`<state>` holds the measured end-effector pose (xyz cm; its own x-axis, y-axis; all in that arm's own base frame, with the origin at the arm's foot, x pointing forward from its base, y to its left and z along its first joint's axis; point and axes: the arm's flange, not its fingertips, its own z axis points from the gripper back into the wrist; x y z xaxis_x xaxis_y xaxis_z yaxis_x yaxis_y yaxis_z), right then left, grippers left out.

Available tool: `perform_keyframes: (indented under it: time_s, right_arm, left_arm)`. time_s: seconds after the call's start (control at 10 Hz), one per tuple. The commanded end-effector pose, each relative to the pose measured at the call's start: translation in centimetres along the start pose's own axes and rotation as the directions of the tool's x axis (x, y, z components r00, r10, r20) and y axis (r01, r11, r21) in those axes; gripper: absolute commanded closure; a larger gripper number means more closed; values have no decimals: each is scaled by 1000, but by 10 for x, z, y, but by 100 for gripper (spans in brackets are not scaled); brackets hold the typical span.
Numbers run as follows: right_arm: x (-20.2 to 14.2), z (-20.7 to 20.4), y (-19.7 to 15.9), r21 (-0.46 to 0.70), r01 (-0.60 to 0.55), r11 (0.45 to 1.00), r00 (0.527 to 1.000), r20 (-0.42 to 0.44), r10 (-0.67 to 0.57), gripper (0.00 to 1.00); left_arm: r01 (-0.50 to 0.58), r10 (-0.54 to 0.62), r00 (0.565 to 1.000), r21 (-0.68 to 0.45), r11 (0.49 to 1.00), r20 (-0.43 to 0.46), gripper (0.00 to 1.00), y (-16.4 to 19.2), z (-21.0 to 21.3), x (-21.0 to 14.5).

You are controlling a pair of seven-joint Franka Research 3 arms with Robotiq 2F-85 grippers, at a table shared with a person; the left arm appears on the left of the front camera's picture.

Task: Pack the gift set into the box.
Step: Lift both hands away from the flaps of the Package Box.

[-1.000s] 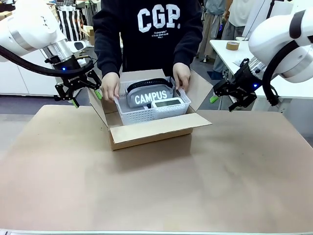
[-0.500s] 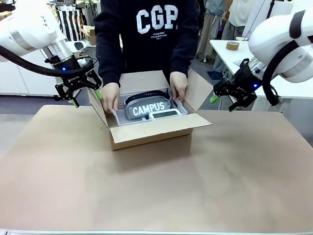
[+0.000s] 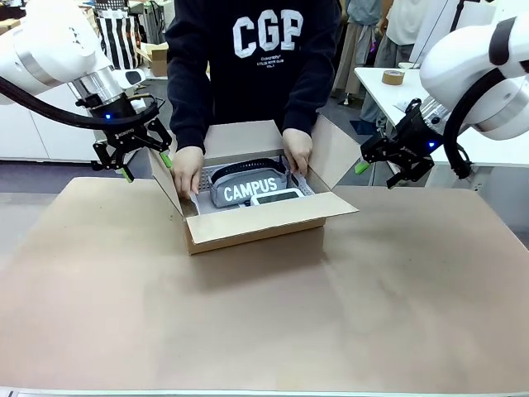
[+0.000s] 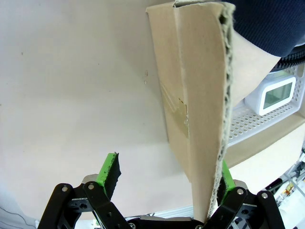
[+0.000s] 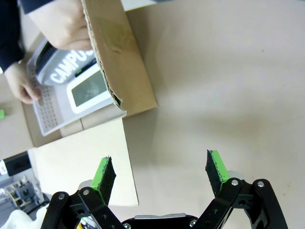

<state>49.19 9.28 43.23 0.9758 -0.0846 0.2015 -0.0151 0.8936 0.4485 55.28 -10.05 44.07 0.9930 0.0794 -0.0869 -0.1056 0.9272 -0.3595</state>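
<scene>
- Left gripper (image 3: 147,165) hovers beside the left flap of the box (image 3: 263,218), fingers spread wide and empty; it does best to wait clear of that flap.
- One hand of the person (image 3: 186,169) grips the left rim of the white perforated tray (image 3: 205,178), low inside the box.
- The grey "CAMPUS" pouch (image 3: 248,188) and small white item (image 3: 277,196) lie in the tray; seating it level should stop them sliding.
- The other hand (image 3: 296,152) holds the right rim.
- Right gripper (image 3: 378,171) hangs off the right flap, wide open, empty; best kept back until both hands leave.
</scene>
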Motion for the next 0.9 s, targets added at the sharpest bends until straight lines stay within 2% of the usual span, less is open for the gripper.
perform_keyframes:
  time_s: [0.0,0.8]
  right_arm:
    - [2,3,2,-18,6,1000,1000,9,-6,0]
    - [2,3,2,-18,6,1000,1000,9,-6,0]
  left_arm:
    - [4,-4,1000,10,1000,2,0,1,0,-1]
    - [4,-4,1000,10,1000,2,0,1,0,-1]
